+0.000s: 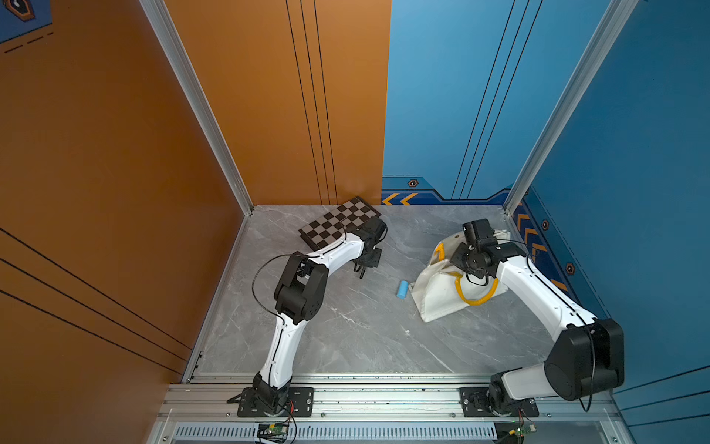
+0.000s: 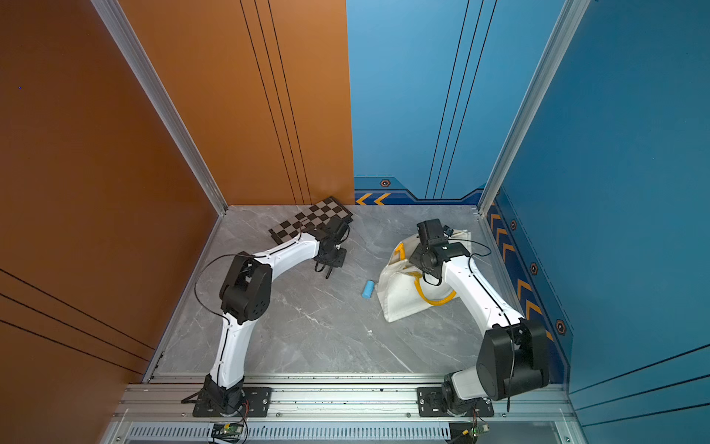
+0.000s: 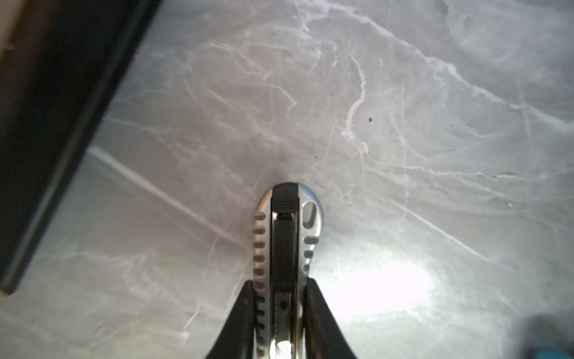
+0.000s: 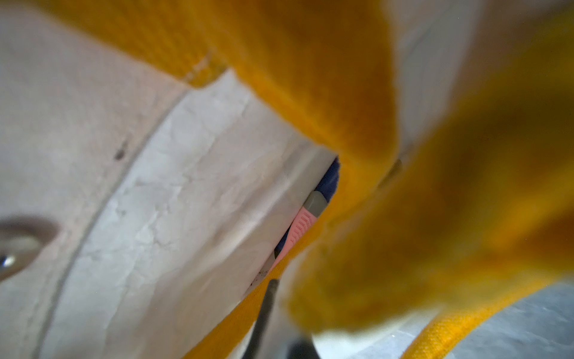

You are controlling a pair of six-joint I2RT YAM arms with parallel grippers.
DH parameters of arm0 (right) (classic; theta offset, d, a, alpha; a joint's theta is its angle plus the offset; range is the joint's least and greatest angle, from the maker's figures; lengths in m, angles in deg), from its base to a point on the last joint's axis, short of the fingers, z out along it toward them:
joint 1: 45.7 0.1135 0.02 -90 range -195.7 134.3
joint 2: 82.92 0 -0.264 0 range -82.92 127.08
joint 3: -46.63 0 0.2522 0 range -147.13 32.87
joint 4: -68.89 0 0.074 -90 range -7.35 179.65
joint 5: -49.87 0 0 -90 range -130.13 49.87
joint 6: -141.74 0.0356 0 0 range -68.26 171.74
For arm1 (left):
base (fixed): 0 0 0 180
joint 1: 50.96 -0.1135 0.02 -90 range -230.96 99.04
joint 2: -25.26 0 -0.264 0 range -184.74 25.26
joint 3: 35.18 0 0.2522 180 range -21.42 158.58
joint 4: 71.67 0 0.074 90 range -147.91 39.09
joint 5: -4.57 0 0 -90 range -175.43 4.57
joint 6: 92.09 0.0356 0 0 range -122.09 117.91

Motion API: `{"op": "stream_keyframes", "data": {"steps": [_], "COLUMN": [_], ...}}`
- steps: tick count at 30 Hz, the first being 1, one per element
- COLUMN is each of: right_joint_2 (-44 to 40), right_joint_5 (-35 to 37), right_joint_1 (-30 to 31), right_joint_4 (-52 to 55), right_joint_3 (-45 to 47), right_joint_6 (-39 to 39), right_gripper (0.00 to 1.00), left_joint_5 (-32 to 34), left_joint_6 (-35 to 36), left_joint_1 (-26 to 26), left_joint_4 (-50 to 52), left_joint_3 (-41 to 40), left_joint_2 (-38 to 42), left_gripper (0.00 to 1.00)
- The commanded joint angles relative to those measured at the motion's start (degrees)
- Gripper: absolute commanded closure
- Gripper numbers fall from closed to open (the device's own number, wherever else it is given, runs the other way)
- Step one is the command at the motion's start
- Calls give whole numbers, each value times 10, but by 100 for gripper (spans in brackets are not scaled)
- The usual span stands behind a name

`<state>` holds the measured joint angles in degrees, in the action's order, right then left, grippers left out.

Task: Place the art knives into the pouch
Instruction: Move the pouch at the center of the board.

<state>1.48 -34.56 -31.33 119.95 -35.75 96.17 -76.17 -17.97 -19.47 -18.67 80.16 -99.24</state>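
Left pincer (image 3: 280,283) clamped narrow on art knife (image 3: 284,236), rounded end protruding ahead of tips. Pouch (image 1: 442,296) well apart, under closed right pincer (image 1: 473,273); fabric grip unclear. Carry knife across level, enter mouth rounded-end first, clear blue cylinder (image 1: 402,289).

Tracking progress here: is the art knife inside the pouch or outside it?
Outside. The left gripper holds the art knife over the table, apart from the pouch.

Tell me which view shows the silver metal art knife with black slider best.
Left wrist view: the silver art knife is close and sharp, clamped in the left gripper. Both top views show only a dark sliver at that gripper. The right wrist view misses it.
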Motion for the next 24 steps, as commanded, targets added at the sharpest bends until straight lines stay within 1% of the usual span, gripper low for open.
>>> {"op": "stream_keyframes", "data": {"steps": [1,7,14,17,19,24], "right_joint_2": [32,75,107,111,111,101], "right_joint_5": [-34,-46,-56,-54,-52,-40], "right_joint_1": [29,73,105,111,112,111], "right_joint_4": [-33,-50,-61,-61,-61,-61], "right_joint_3": [-29,-52,-67,-71,-69,-61], "right_joint_6": [2,9,14,14,16,22], "right_gripper": [100,100,100,100,100,100], "left_joint_5": [30,34,9,-4,-25,-70], "left_joint_6": [4,18,40,60,68,93], "left_joint_1": [-5,-9,3,22,39,96], "left_joint_4": [11,11,11,11,10,11], "left_joint_3": [-11,4,45,69,83,117], "left_joint_2": [65,120,175,190,197,201], "left_gripper": [84,84,84,84,84,84]}}
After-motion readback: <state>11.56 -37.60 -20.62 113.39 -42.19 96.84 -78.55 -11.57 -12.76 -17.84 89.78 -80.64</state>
